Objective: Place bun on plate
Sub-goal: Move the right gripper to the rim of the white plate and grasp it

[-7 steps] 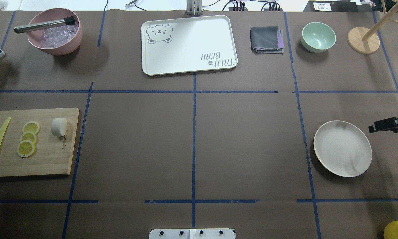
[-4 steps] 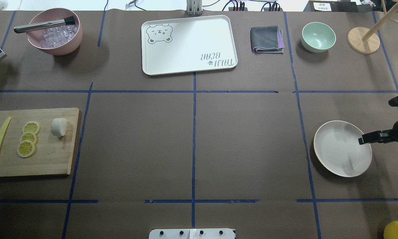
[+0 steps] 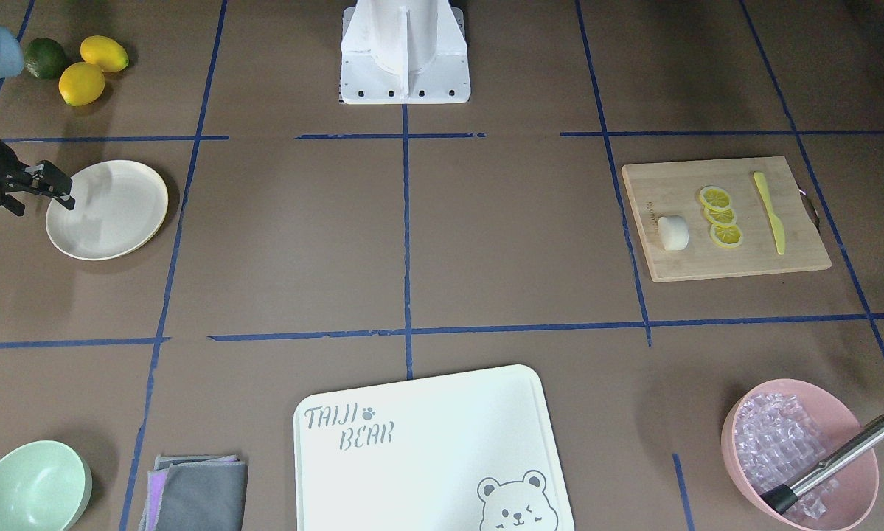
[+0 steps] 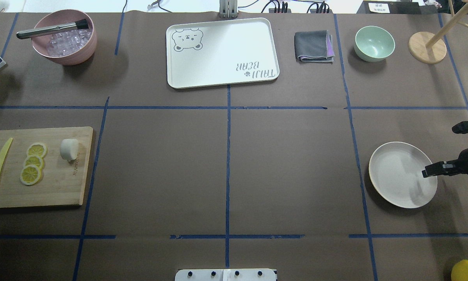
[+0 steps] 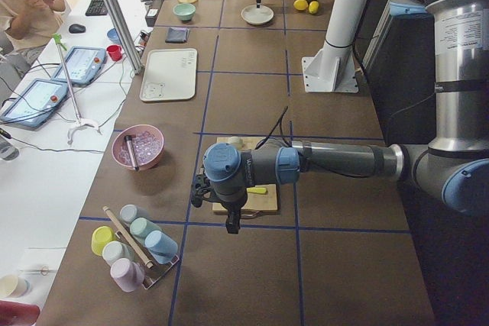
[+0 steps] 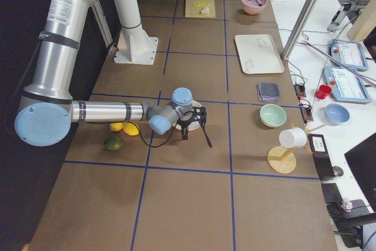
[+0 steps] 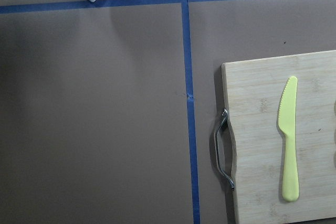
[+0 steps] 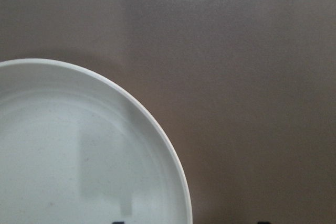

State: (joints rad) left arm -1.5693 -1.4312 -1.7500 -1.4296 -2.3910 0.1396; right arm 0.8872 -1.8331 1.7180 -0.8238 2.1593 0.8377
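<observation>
The bun [image 4: 69,149] [image 3: 673,233], a small white lump, lies on the wooden cutting board [image 4: 62,187] at the table's left, beside three lemon slices [image 4: 33,162]. The cream plate [image 4: 394,175] [image 3: 110,214] sits far off at the right. My right gripper [image 4: 429,172] [image 3: 58,186] hangs over the plate's right rim; in the right wrist view its two fingertips stand well apart with the plate's rim between them, one over the plate [image 8: 79,156] and one outside it. My left gripper [image 5: 229,225] hovers by the board's outer end, away from the bun. It is open.
A yellow-green knife [image 7: 289,140] lies on the board's left end. At the back stand a pink bowl of ice with tongs [image 4: 64,37], a white tray [image 4: 222,52], a folded cloth [image 4: 314,46], a mint-green bowl [image 4: 374,43] and a wooden stand [image 4: 427,47]. Lemons [image 3: 80,81] lie near the plate.
My right gripper has come in from the right edge, leftward and toward the robot, and now reaches over the plate's right rim. The bun and the plate have not moved.
</observation>
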